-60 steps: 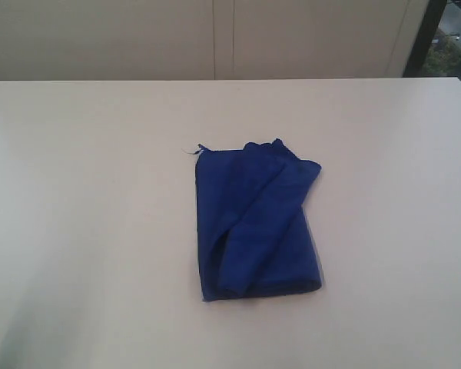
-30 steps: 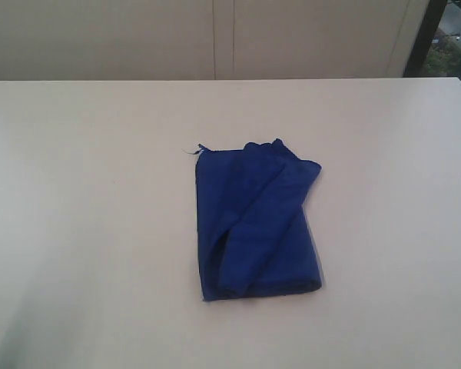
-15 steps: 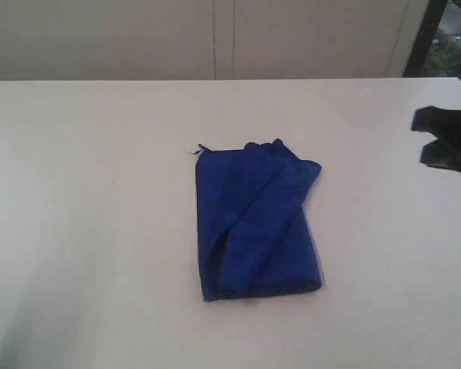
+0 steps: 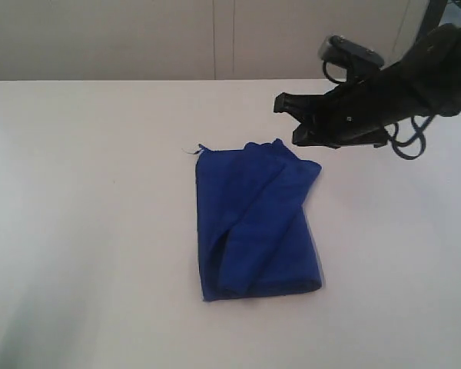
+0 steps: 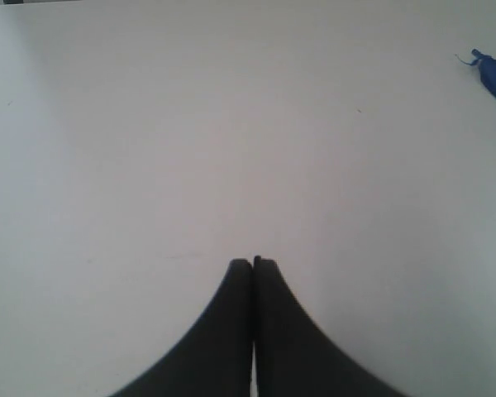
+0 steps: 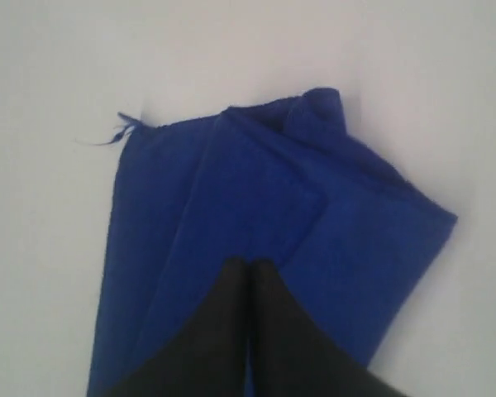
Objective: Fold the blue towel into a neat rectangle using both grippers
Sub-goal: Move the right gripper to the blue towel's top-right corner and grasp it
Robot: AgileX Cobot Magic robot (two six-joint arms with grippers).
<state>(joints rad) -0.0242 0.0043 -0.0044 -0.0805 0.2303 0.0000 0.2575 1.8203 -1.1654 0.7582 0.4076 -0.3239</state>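
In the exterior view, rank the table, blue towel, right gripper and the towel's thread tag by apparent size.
1. table
2. blue towel
3. right gripper, which looks smaller than the towel, though its distance from the camera is unclear
4. thread tag

soft napped blue towel (image 4: pixel 257 223), smooth matt table (image 4: pixel 84 200)

Right arm (image 4: pixel 415 81) extended, fingers (image 6: pixel 223 331) pressed together (left fingers (image 5: pixel 223 331) likewise).
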